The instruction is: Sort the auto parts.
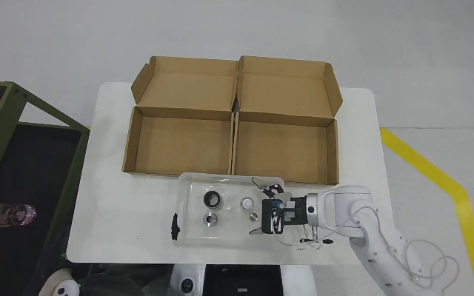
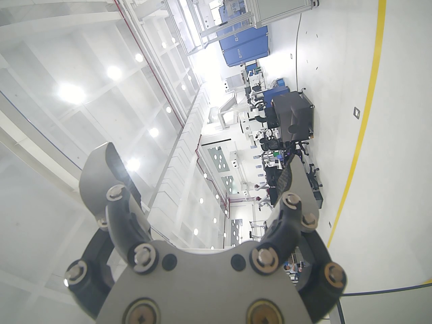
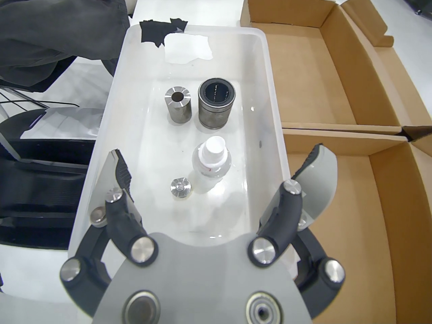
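A clear plastic bin (image 1: 194, 186) (image 3: 270, 79) at the table's front edge holds the parts. Inside stand a black-rimmed linear bearing (image 3: 216, 102) (image 1: 213, 198), a steel cylinder with a bore (image 3: 178, 104) (image 1: 210, 218), a small white bottle (image 3: 212, 163) (image 1: 246, 201) and a short steel piece (image 3: 181, 187) (image 1: 252, 216). My right gripper (image 1: 261, 207) (image 3: 217, 155) hangs open over the bin's right end, well above the bottle and short steel piece, holding nothing. My left gripper (image 2: 199, 156) is open and empty, pointing up toward the hall ceiling.
Two open cardboard boxes, one on the left (image 1: 178, 144) and one on the right (image 1: 285, 152) (image 3: 337, 187), sit side by side behind the bin with lids folded back. Black tape (image 3: 162, 30) marks the bin's left end. White table surface (image 1: 118, 185) lies left of the bin.
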